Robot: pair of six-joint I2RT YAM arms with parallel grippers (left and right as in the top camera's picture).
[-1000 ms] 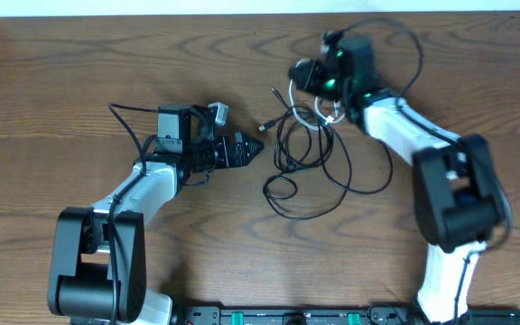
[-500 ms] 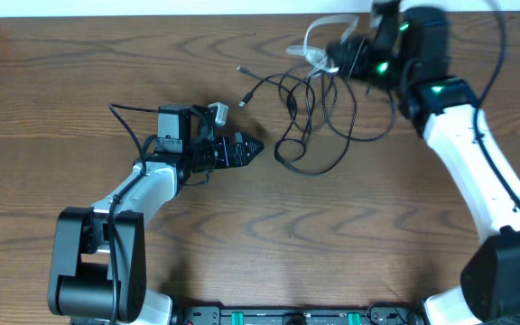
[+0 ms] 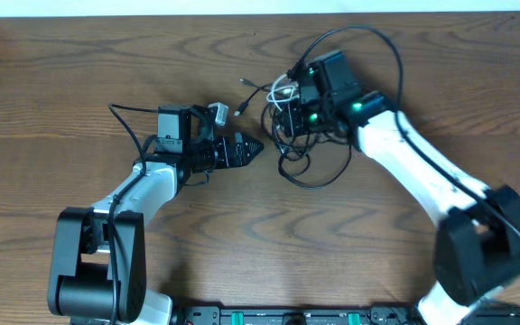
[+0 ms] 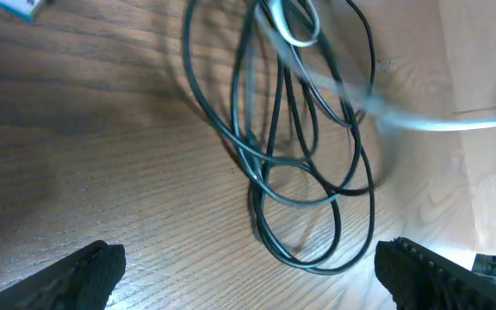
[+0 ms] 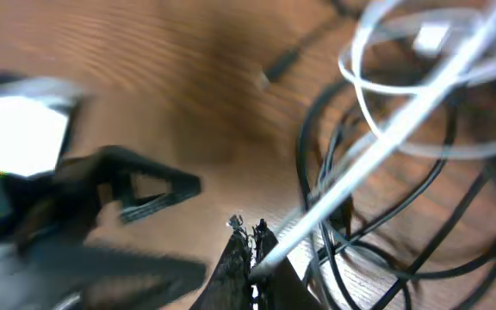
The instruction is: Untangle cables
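Clearly the right gripper [image 5: 253, 251] is clamped shut on the white cable [image 5: 377, 146], holding it up, I judge, to draw it free of the black cables [image 4: 261, 168] heaped on the table [image 3: 79, 72]. Just beside the heap, the left gripper [image 3: 251, 148] waits wide open, holding nothing.

Brown wood-grain table [image 3: 52, 81], pale strip [image 3: 152, 7] behind

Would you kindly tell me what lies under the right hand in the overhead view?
Black cables loop out from beneath the right hand, which pinches a white cable. Where they cross under its body is covered.
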